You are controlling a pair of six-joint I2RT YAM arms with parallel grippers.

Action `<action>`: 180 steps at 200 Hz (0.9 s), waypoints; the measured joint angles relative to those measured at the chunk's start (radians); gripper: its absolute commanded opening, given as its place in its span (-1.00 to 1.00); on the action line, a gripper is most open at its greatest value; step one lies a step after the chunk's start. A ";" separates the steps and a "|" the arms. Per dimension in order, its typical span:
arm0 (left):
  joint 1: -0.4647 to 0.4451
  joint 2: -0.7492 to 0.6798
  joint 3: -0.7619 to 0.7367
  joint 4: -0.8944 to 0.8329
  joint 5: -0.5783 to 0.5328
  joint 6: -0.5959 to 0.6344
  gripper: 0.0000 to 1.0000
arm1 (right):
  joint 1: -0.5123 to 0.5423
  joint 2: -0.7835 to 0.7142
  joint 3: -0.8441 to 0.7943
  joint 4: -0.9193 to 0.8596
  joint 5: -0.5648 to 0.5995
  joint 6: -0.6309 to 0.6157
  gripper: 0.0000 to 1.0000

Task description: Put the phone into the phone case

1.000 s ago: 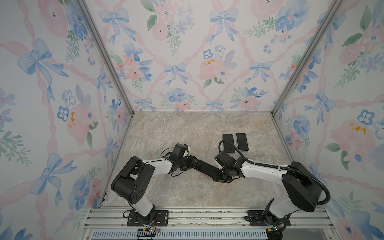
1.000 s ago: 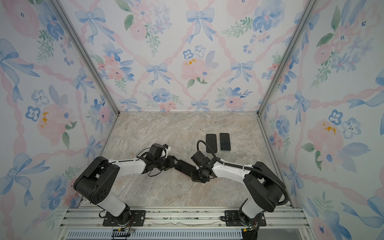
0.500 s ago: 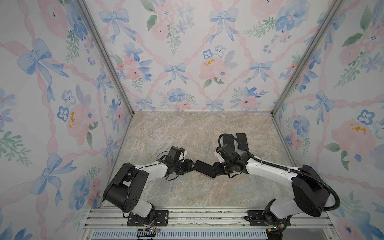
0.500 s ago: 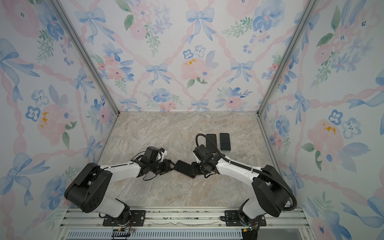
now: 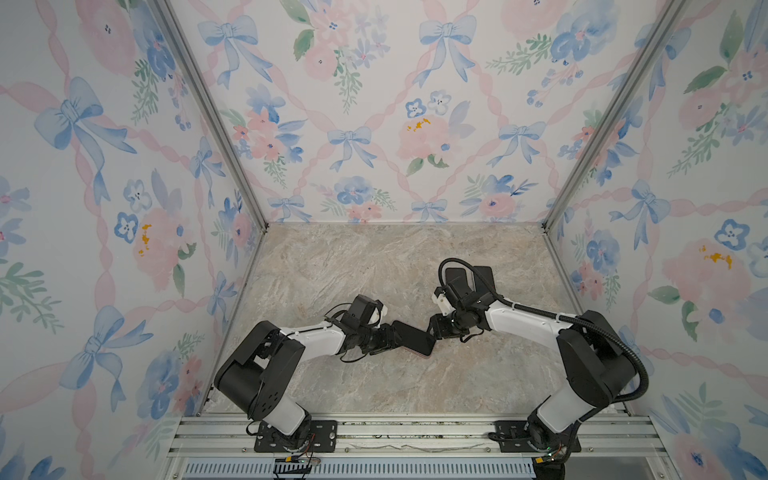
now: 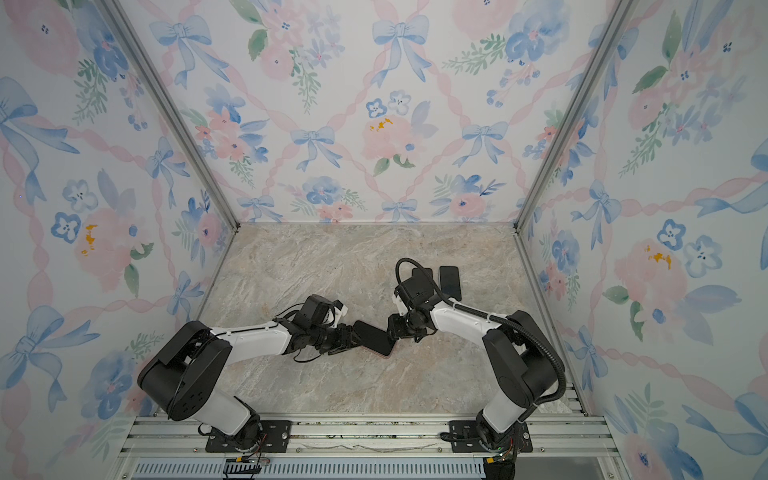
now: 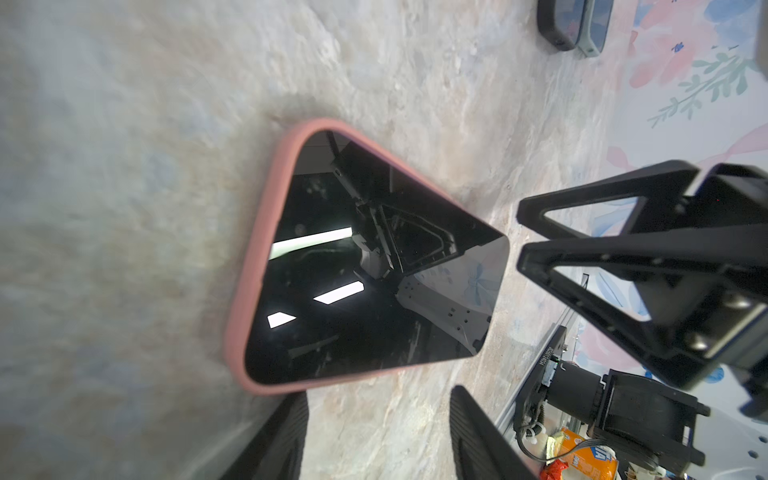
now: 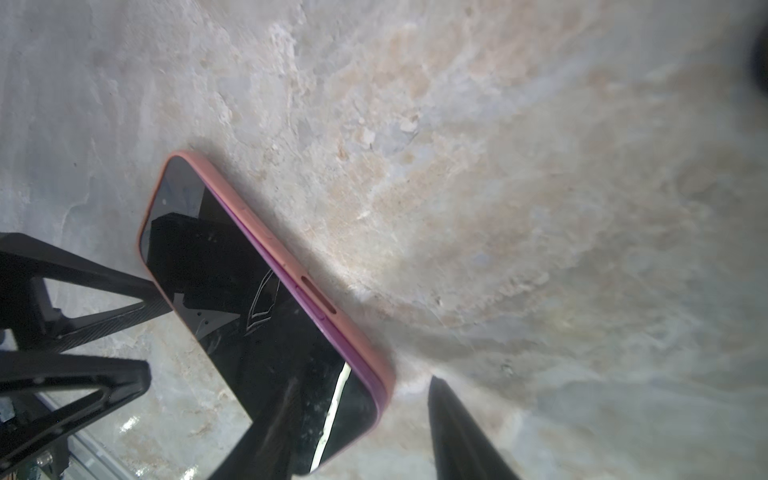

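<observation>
Left wrist view shows the phone point(image 7: 365, 270) lying screen-up inside the pink phone case point(image 7: 253, 266) on the marble-patterned desk point(image 7: 124, 208). The case rim wraps the nearer end and one long side. In the right wrist view, a purple band of the phone's side shows above the case rim along one long edge. Whether the phone is fully seated cannot be told.

**Location.** Both top views place the cased phone point(image 5: 411, 338) point(image 6: 374, 338) near the centre of the desk, slightly toward the front edge. It lies diagonally between the two arms.

**Left jaws.** Open.
- Both fingers point(image 7: 286, 440) are spread beside the case, with nothing between them.
- In the right wrist view, one left finger point(image 8: 104, 280) meets the phone's long side with its tip. The other tip stands clear.

**Right jaws.** Open, gripping nothing.
- One finger, blurred, hangs over a corner of the screen.
- The other finger point(image 8: 457, 436) stands just beside the case rim, with a strip of desk between them.
- In the left wrist view, the parted tips of these fingers point(image 7: 623, 251) sit just beside the phone's far corner.

**Surroundings.**
- Two dark flat items point(image 5: 484, 274) lie side by side near the back right corner, well apart from the cased phone.
- The right arm's wrist camera point(image 5: 457, 291) and cable point(image 5: 544, 313) cover part of them.
- Floral walls point(image 5: 374, 124) enclose the back and both sides.
- An orange packet point(image 7: 590, 457) lies beyond the rail at the front edge.
</observation>
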 measured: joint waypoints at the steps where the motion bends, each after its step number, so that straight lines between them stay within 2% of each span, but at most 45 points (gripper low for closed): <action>1: 0.000 0.001 0.001 0.000 0.001 0.000 0.13 | 0.000 0.002 0.000 0.000 -0.001 0.000 0.03; 75: 0.000 0.137 0.135 0.001 0.047 0.009 0.09 | 0.014 0.030 -0.012 0.060 -0.043 0.007 -0.11; 122: 0.000 0.225 0.241 -0.003 0.045 0.024 0.07 | 0.049 0.027 -0.032 0.098 -0.061 0.050 -0.11; 180: 0.010 0.237 0.245 0.009 0.057 0.035 0.03 | 0.045 -0.034 -0.055 0.089 -0.023 0.082 -0.10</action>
